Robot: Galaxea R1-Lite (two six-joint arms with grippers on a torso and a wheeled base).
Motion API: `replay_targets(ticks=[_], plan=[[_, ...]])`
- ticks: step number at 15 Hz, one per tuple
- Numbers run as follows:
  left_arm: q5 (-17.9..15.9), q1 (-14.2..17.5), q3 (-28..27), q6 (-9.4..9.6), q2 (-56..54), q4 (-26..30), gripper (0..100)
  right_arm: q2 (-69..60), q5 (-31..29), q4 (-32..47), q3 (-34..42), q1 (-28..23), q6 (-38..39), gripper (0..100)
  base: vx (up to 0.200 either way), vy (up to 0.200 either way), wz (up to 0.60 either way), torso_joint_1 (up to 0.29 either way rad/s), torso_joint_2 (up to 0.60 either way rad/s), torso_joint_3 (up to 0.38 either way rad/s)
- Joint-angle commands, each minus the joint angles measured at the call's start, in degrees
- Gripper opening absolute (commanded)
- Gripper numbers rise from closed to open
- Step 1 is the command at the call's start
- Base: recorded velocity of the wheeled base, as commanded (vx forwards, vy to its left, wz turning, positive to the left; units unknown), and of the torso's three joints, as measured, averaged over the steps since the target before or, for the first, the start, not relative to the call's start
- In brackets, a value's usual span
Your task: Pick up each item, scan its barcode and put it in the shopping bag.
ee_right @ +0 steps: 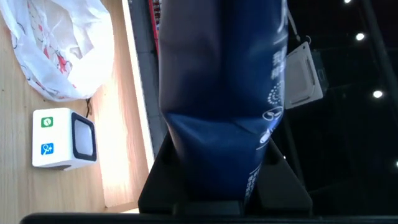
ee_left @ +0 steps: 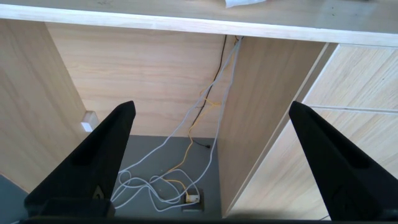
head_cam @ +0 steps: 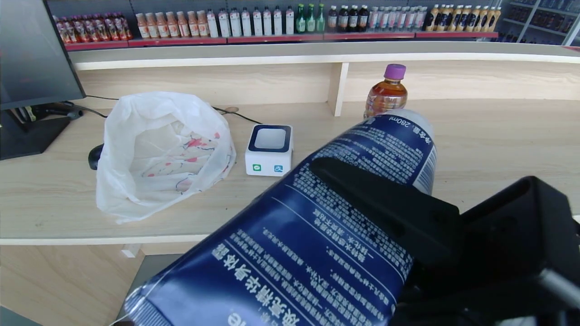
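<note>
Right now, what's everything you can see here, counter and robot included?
blue bottle: one, dark blue, held up close to the head camera.
shopping bag: one, white, open, counter left.
scanner: one, white, right of the bag.
drink bottle: one, amber, purple cap, counter back right.
monitor: one, black, far left.
shelf bottles: many, mixed colours, back wall.
left gripper: one, black, open, in front of the counter.
right gripper: one, black, shut on the blue bottle.

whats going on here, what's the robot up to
The right gripper is shut on a blue bottle, held in the air above the front edge of the counter. On the counter, a white scanner sits beside the open shopping bag, and a tea bottle stands farther back. The left gripper is open in front of the counter, holding nothing.
</note>
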Motion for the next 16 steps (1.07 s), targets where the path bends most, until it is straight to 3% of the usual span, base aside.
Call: replay_targets(ticks=[1, 4, 9, 11, 14, 16], plan=[[0.0, 0.0, 0.0, -0.04, 0.0, 0.0, 100, 0.1, -0.2, -1.8, 0.8, -0.3, 2.2, 0, 0.000, 0.000, 0.00, 0.000, 0.00, 0.000], [0.0, 0.0, 0.0, -0.04, 0.0, 0.0, 100, 0.1, -0.9, -1.9, 0.7, -1.8, 8.5, 0, 0.000, 0.000, 0.00, 0.000, 0.00, 0.000], [0.0, 0.0, 0.0, -0.04, 0.0, 0.0, 100, -0.1, -1.3, -1.9, 0.6, -1.8, 28.3, 0, 0.000, 0.000, 0.00, 0.000, 0.00, 0.000], [0.0, 0.0, 0.0, -0.04, 0.0, 0.0, 100, 1.3, -1.2, -1.9, 0.3, -1.8, 30.3, 0, 0.000, 0.000, 0.00, 0.000, 0.00, 0.000], [0.0, 0.0, 0.0, -0.04, 0.0, 0.0, 100, 2.7, -0.6, -1.9, 1.0, 1.5, 46.6, 0, 0.000, 0.000, 0.00, 0.000, 0.00, 0.000], [0.0, 0.0, 0.0, -0.04, 0.0, 0.0, 100, 2.4, -1.1, -2.1, 1.1, 1.4, 48.5, 0, 0.000, 0.000, 0.00, 0.000, 0.00, 0.000]])
